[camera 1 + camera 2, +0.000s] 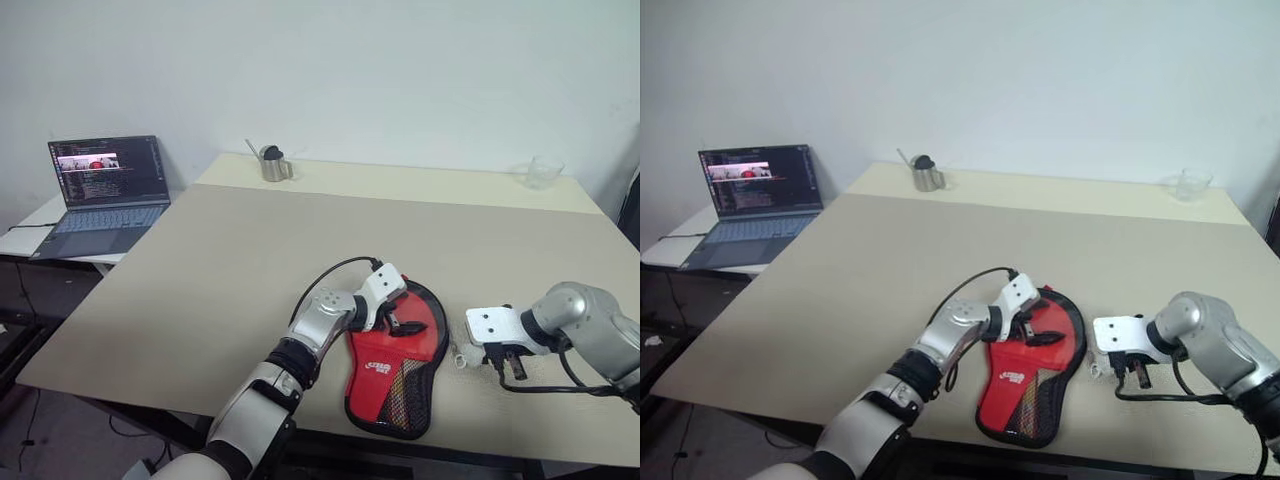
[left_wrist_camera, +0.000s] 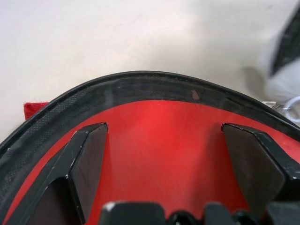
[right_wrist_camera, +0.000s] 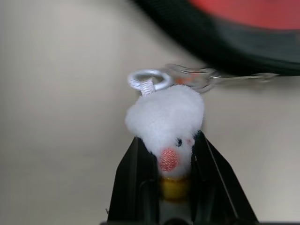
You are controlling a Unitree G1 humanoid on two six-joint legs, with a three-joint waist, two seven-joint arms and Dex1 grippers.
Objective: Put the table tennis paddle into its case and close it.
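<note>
The case [image 1: 395,375] lies flat near the table's front edge, red side up, with its white logo and black mesh pocket toward me. My left gripper [image 1: 398,320] rests open over the case's round end, its fingers [image 2: 89,154] spread on the red fabric inside the black trim. Just right of the case, my right gripper [image 3: 166,140] points down and is shut on a small white plush charm [image 3: 164,112]. A white loop and a clear clasp [image 3: 197,77] link the charm to the case's edge. The table tennis paddle is hidden from view.
An open laptop [image 1: 105,190] sits on a low side table at the far left. At the back of the beige table [image 1: 250,260] stand a metal cup [image 1: 273,163] and, at the far right, a clear glass [image 1: 544,172].
</note>
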